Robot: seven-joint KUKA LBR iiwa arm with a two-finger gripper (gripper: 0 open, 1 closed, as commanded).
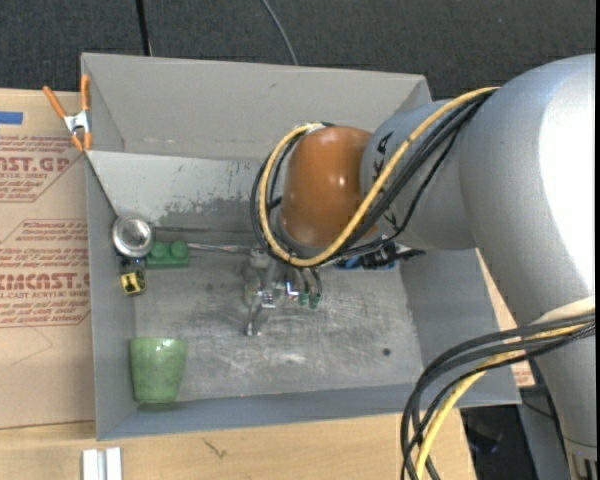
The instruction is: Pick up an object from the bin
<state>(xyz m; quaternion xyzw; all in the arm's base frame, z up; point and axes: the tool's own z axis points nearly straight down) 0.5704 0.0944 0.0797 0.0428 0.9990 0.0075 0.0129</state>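
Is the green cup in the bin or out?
In: the green cup sits on the bin floor, lower-left corner, apart from the hand.

Hand seemingly half behind orange cover.

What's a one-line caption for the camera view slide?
KUKA gripper low over the middle of the grey bin; green cup, green block and silver can sit toward the view's left.

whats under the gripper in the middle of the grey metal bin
Bare scuffed floor of the grey metal bin shows around the gripper. The orange wrist cover hides the floor behind it, so anything there cannot be seen.
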